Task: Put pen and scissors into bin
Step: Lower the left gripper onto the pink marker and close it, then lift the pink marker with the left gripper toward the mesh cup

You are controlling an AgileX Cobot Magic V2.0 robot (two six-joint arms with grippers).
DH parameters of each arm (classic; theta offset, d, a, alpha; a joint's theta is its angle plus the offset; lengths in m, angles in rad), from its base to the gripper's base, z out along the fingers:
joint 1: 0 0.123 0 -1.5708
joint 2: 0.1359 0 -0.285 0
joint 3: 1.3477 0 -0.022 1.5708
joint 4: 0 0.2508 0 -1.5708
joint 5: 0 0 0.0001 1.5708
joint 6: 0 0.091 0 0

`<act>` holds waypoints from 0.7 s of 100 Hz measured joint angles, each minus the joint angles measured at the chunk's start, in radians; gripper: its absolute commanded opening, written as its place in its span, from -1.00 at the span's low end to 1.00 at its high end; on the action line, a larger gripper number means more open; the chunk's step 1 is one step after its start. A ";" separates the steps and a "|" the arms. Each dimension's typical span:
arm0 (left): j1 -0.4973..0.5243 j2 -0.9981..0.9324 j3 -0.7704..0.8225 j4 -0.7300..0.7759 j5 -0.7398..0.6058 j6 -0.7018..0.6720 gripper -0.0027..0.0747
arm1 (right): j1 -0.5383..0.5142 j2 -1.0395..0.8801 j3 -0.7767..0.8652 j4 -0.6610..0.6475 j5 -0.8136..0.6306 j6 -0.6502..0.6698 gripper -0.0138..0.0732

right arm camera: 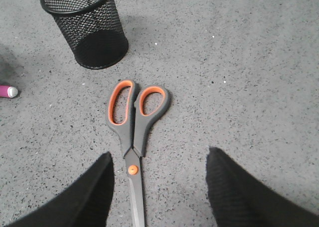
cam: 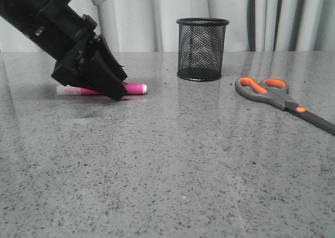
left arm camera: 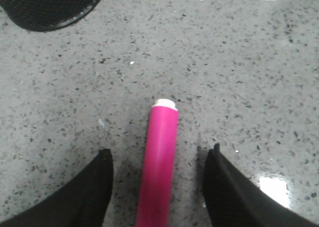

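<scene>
- My left tool (left arm camera: 157, 187) is down at the speckled grey worktop (cam: 167, 170), jaws spread, with the pen (left arm camera: 159, 162) lying flat between the two fingers (left arm camera: 84, 192); I see a gap on each side of the pink barrel, so nothing is clamped.
- From the front, that left tool (cam: 107, 86) covers the middle of the pen (cam: 135, 88), whose white tip pokes out on the bin side and whose pale cap end shows on the other side.
- My right tool (right arm camera: 157, 187) hangs spread wide over the scissors (right arm camera: 133, 137); the blades run in between its fingers and the orange-lined handles point away from it. It is well above the worktop, and it does not show in the front view.
- The scissors (cam: 282, 99) lie flat and closed, well apart from the pen.
- Beyond both tools the bin (cam: 202, 48) stands upright, farther back on the worktop, between the pen and the scissors; its mesh base edge (left arm camera: 50, 7) shows past the pen's tip.
- Pale curtains (cam: 282, 18) hang behind.
</scene>
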 measured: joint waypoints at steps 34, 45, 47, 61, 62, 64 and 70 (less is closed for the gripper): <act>0.000 0.000 -0.004 0.042 0.015 0.000 -0.81 | 0.000 0.000 0.000 0.000 0.000 0.000 0.17; 0.000 0.000 -0.006 0.051 0.019 -0.013 -0.98 | 0.000 0.000 0.000 0.000 0.000 0.000 0.17; 0.000 0.000 -0.006 0.053 0.020 -0.015 -0.98 | 0.000 0.000 0.000 0.000 0.000 0.000 0.17; 0.000 0.000 -0.017 0.066 0.043 -0.032 -0.98 | 0.000 0.000 0.000 0.000 0.000 0.000 0.17; 0.000 0.000 -0.017 0.068 0.046 -0.035 -0.98 | 0.000 0.000 0.000 0.000 0.000 0.000 0.17; 0.000 0.000 -0.023 0.073 0.054 -0.038 -0.98 | 0.000 0.000 0.000 0.000 0.001 0.000 0.17; 0.000 0.000 -0.041 0.088 0.089 -0.054 -0.98 | 0.000 0.000 0.000 0.000 0.002 0.000 0.17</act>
